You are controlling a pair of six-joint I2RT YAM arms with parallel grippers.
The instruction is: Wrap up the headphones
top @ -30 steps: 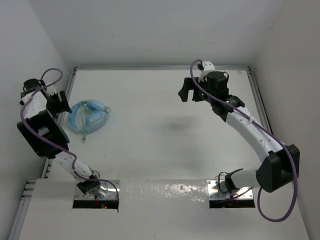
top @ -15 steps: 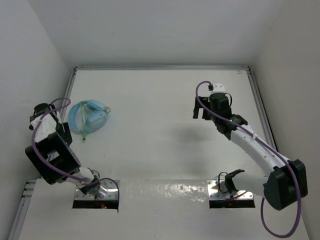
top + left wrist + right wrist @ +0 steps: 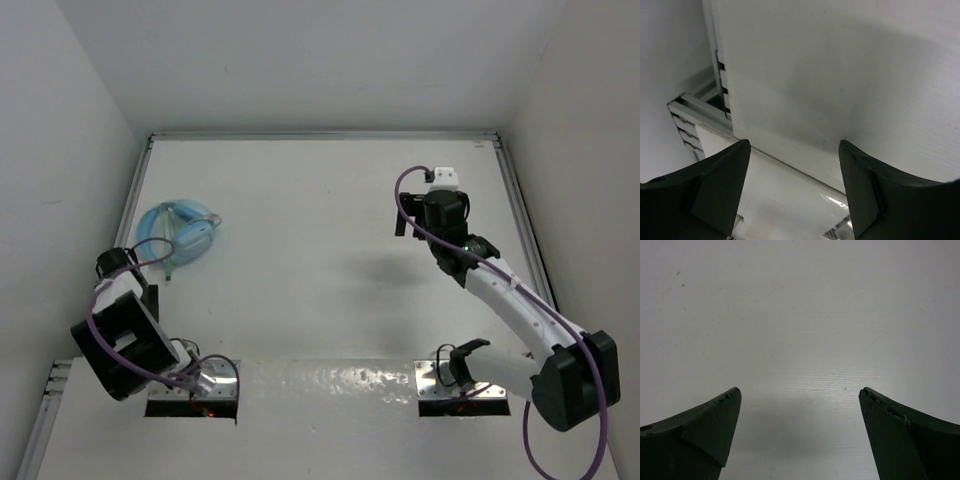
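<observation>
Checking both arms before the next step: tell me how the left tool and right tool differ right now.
The left tool is opened less wide than the right tool. The left tool sits at the near left edge of the table; the right tool hangs over its right half. Both are open, empty, and off the headphones.

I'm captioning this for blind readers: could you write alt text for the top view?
Light blue headphones lie by the white table's left edge, held by neither arm. The left arm is folded near its base; the right arm stretches over the table's right half.
</observation>
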